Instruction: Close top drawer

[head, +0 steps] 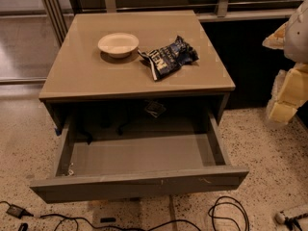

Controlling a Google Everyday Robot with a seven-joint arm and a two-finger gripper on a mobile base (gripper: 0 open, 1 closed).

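The top drawer (139,184) of a grey-brown cabinet stands pulled far out toward me. Its flat front has pale scuffs along the upper edge. Its shallow grey box interior (139,154) holds nothing that I can see. My gripper (288,93), with pale yellow parts, hangs at the right edge of the view. It is higher than the cabinet top, to the right of the cabinet and apart from it. It touches neither the drawer nor the cabinet.
On the cabinet top (86,81) sit a white bowl (118,44) and a crumpled blue snack bag (168,57). Black cables (226,215) lie on the speckled floor in front of the drawer. A metal rail and dark panel stand behind the cabinet.
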